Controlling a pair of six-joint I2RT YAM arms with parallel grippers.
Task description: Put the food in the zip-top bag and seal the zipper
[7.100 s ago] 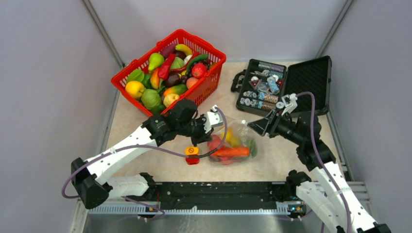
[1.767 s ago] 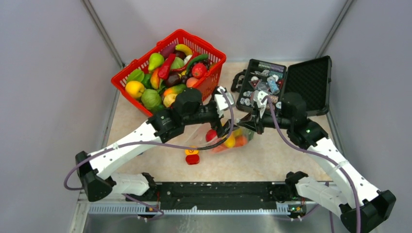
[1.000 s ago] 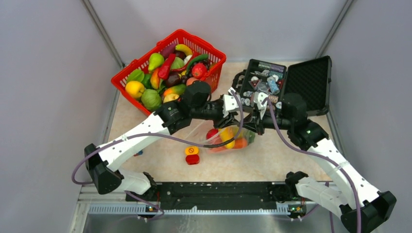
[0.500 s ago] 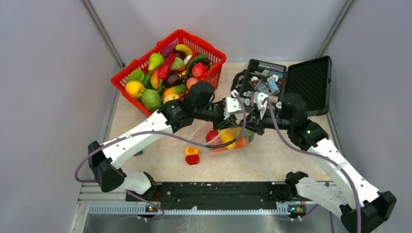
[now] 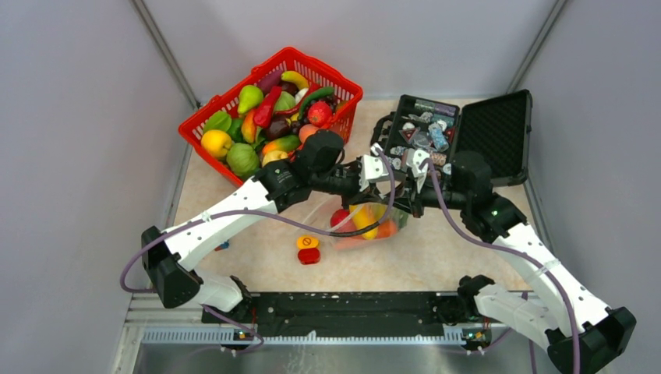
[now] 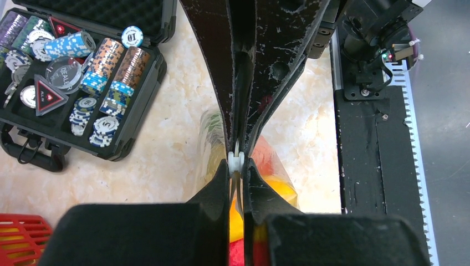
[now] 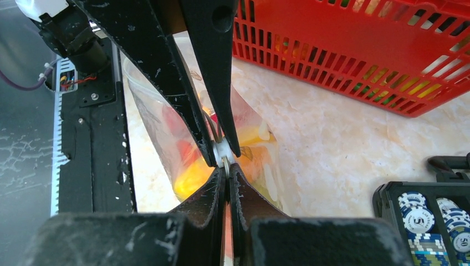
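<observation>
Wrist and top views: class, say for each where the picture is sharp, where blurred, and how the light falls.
Left wrist: the left gripper blurs toward the lens, the poker chips are crisp. Right wrist: the right gripper blurs likewise, the red basket sharper, the zip-top bag glowing. Top external: even light, faint shadows, small glints on the food.

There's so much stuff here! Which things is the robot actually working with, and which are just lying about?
Job: zip-top bag, toy food inside it, zipper pinched by both arms' jaws.
Lying about: red basket of spare food, black case of poker chips, orange-and-red button block.
</observation>
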